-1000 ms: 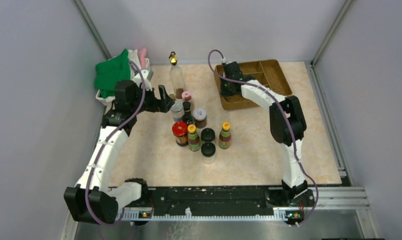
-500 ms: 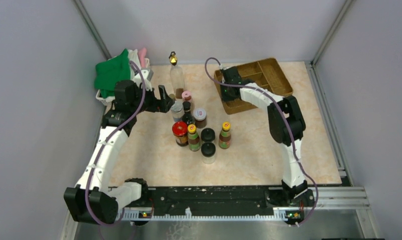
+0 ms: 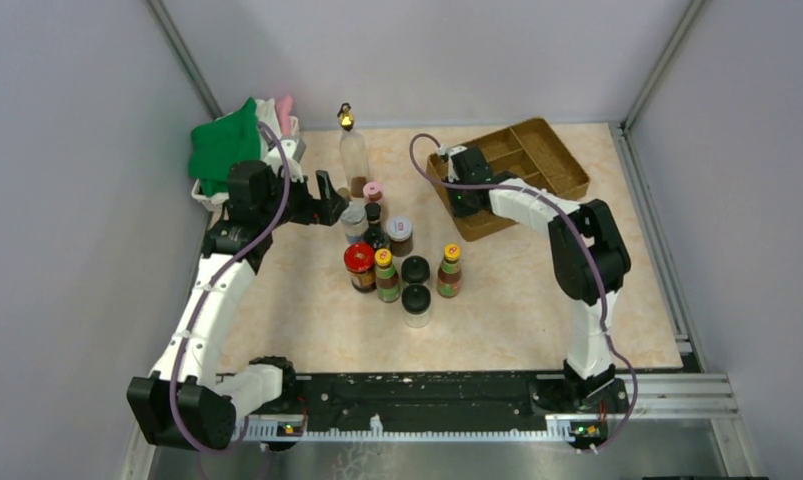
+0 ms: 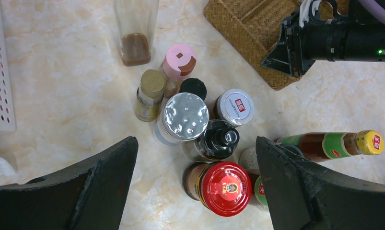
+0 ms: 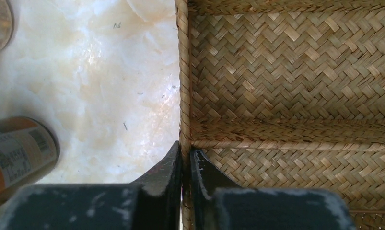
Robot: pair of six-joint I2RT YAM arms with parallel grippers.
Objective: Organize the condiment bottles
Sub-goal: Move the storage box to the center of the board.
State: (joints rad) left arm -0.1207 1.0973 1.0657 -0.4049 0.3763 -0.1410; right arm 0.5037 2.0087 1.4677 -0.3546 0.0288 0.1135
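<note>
Top view
- condiment bottles [image 3: 388, 272]: upright in a tight cluster mid-tabletop, left of centre
- tall gold-topped bottle [image 3: 353, 150]: upright near the far edge, just behind the cluster
- woven tray [image 3: 542, 150]: far right corner of the tabletop [image 3: 517, 290], set askew, apart from the bottles
- left gripper [image 3: 327, 198]: at the cluster's far left side, jaws wide apart
- right gripper [image 3: 458, 188]: at the tray's near left rim
- white basket [image 3: 209, 192]: far left corner, green cloth [image 3: 220, 145] heaped on it

Left wrist view
- jaws: spread wide, nothing between them touched
- below: silver-capped jar [image 4: 185, 116], black-capped bottle [image 4: 220, 139] and red-capped jar [image 4: 225, 188] packed together
- pink cap [image 4: 179, 61]: beyond them

Right wrist view
- jaws: pinched together on the tray's woven side wall, one finger [image 5: 164, 167] outside it, the other inside
- left edge: an orange-labelled jar [image 5: 17, 151] on the bare tabletop
</note>
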